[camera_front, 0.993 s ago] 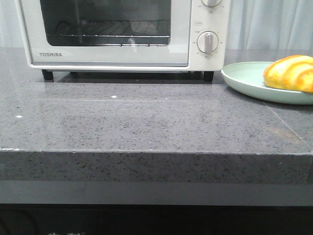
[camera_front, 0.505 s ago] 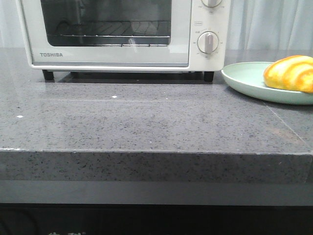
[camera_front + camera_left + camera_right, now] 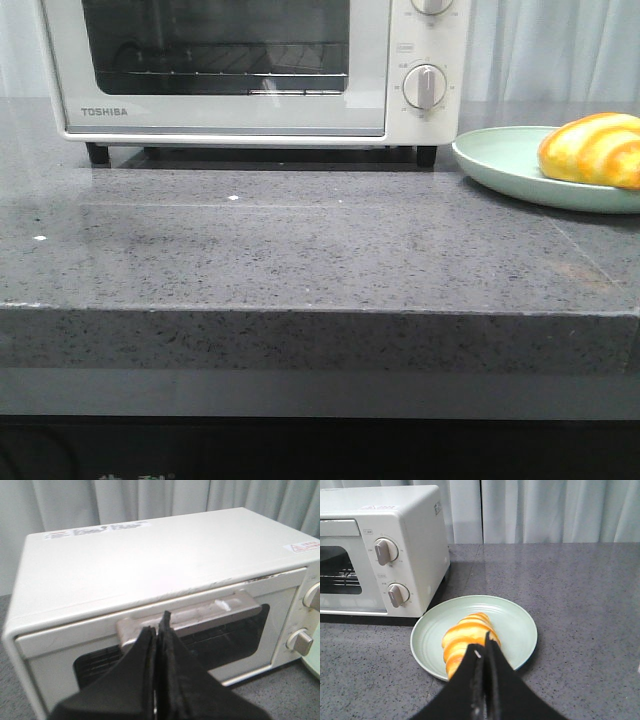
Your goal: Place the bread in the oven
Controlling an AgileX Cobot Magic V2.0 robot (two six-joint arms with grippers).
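The white TOSHIBA oven (image 3: 230, 70) stands at the back left of the counter with its glass door closed. In the left wrist view my left gripper (image 3: 157, 622) is shut and empty. Its tips overlap the door handle (image 3: 210, 609) of the oven (image 3: 150, 565); whether they touch it does not show. The bread (image 3: 593, 148), golden with orange stripes, lies on a pale green plate (image 3: 500, 160) to the right of the oven. My right gripper (image 3: 482, 645) hovers shut and empty over the near end of the bread (image 3: 465, 632) on the plate (image 3: 520, 622). Neither gripper shows in the front view.
Two round dials (image 3: 386, 551) sit on the oven's right panel, close to the plate. The grey speckled counter (image 3: 300, 250) ends in a front edge (image 3: 300, 312) close to the camera. Curtains (image 3: 545, 510) hang behind the counter.
A faint shadow has spread over the counter's left side and the reflection in the oven glass has shifted. The bread and plate have not moved.
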